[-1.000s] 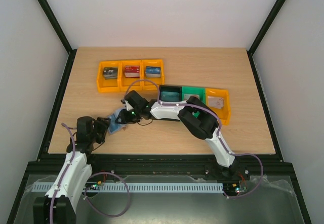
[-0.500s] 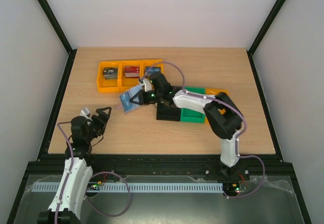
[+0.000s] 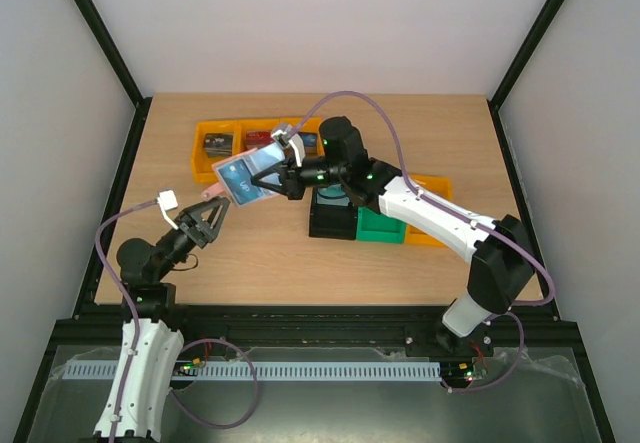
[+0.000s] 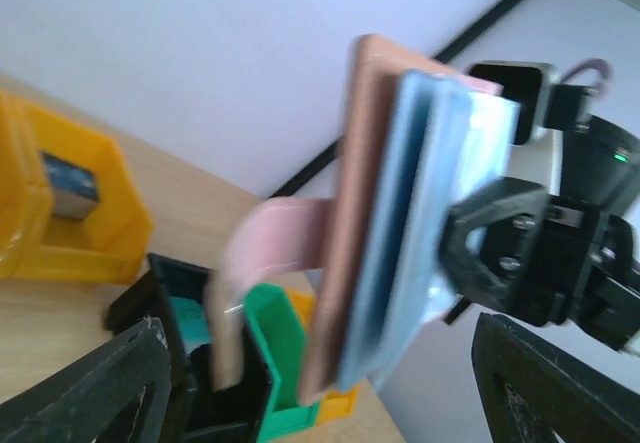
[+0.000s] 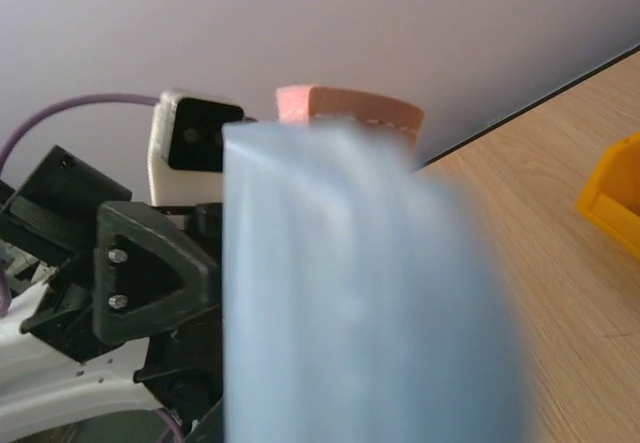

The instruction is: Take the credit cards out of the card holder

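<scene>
The card holder (image 3: 243, 179) hangs in the air over the left-middle of the table, reddish-brown outside, pale blue inside. My right gripper (image 3: 270, 176) is shut on its right edge. In the left wrist view the holder (image 4: 400, 223) stands edge-on, pink flap hanging, with the right gripper (image 4: 520, 263) clamping it. My left gripper (image 3: 207, 219) is open and empty, raised just below and left of the holder, fingers wide apart (image 4: 320, 403). The holder (image 5: 360, 293) fills the right wrist view and hides my right fingers. A blue card shows in the holder. A teal card (image 3: 335, 192) lies in the black bin.
A yellow three-compartment bin (image 3: 215, 170) with card stacks sits at the back left. A black bin (image 3: 330, 227), a green bin (image 3: 380, 229) and a yellow bin (image 3: 437, 236) stand in a row under the right arm.
My right gripper lifted the holder off the table, up and toward the back. My left gripper let go, opened and has risen toward the holder.
</scene>
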`<state>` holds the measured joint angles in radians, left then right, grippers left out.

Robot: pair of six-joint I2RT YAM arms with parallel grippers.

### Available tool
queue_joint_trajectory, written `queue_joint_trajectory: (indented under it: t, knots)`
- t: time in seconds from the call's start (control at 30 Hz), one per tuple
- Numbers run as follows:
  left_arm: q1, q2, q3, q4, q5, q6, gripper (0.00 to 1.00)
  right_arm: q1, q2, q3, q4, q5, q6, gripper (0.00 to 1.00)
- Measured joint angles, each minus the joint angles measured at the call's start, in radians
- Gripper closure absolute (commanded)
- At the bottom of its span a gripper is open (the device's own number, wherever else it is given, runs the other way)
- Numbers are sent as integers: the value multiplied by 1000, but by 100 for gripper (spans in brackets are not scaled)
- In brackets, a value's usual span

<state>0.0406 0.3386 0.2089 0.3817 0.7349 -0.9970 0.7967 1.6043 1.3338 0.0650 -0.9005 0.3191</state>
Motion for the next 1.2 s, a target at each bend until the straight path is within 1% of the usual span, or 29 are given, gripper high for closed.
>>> queue_joint_trajectory:
  t: [0.07, 0.1, 0.2, 0.23, 0.33, 0.47, 0.53, 0.57, 0.67, 0.7, 0.77, 0.8, 0.83, 0.9, 1.03, 1.13, 1.2]
  knots:
    - [-5, 0, 0, 45, 35, 3, 18, 0, -2, 0, -10, -11, -21, 98]
    - [-11, 1, 0, 68, 54, 4, 21, 0, -2, 0, -14, -16, -26, 98]
    - [-32, 7, 4, 117, 89, 14, 41, 2, -2, 0, -17, -40, -32, 98]
    - [-38, 11, 7, 127, 94, 23, 45, 3, -2, 0, -15, -50, -33, 98]
    - [-56, 27, 11, 143, 95, 42, 51, 8, -2, -1, -11, -80, -48, 98]
    - [-72, 48, 11, 138, 90, 60, 78, 21, -2, -1, -7, -125, -76, 98]
    - [-76, 51, 11, 132, 89, 65, 95, 24, -4, -1, -7, -141, -85, 98]
    - [-77, 51, 12, 135, 87, 77, 97, 22, -5, -1, -8, -140, -89, 96]
    - [-82, 43, 17, 152, 95, 81, 98, 11, -5, -1, -8, -136, -99, 79]
    - [-82, 40, 17, 153, 96, 81, 98, 10, -5, -1, -8, -135, -101, 70]
    - [-87, 33, 17, 148, 95, 85, 98, 10, -5, -2, -11, -123, -97, 58]
    - [-89, 29, 18, 142, 95, 91, 98, 4, -6, -4, -11, -109, -95, 49]
    - [-89, 23, 20, 127, 93, 98, 98, -2, -6, -6, -11, -90, -92, 42]
    - [-92, 13, 22, 102, 87, 122, 98, -20, -10, -15, -15, -41, -79, 37]
    - [-93, -11, 36, 3, 48, 241, 98, -92, -47, -39, -33, 86, -62, 37]
    - [-93, -34, 78, -84, -6, 397, 98, -135, -106, -57, -38, 182, -67, 51]
    - [-93, -50, 106, -111, -27, 494, 98, -137, -149, -70, -36, 188, -95, 62]
